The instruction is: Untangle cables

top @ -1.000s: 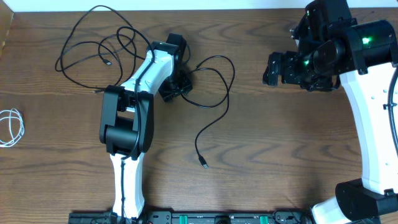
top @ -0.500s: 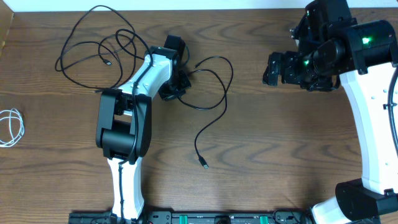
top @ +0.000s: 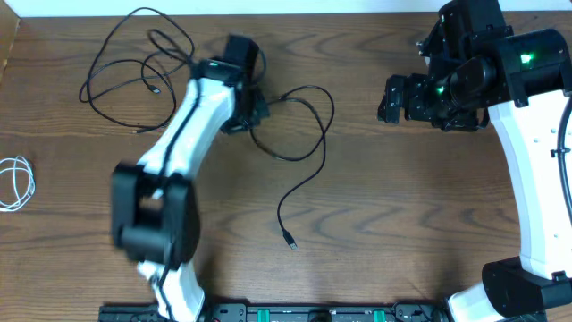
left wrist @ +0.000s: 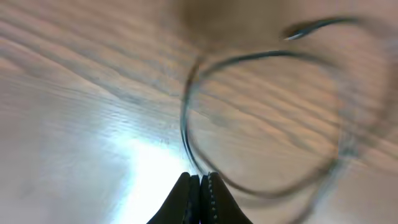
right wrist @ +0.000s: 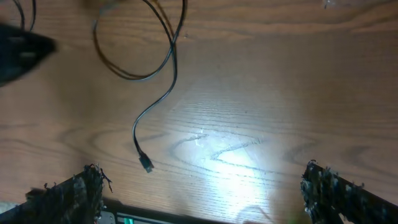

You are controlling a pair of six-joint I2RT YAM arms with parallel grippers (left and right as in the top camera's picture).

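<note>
Left hand (left wrist: 200,178) shifted up-left, apparently pinching black cable (left wrist: 184,124).

Glossy wood-grain table (top: 384,224), matt black cables (right wrist: 175,65)

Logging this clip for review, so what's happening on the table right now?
The left gripper is pinched shut on one black cable near the back middle of the table. The other black cable lies in loops at the back left, and the white cable sits coiled at the left edge. The right gripper hangs open on the right, holding nothing.
</note>
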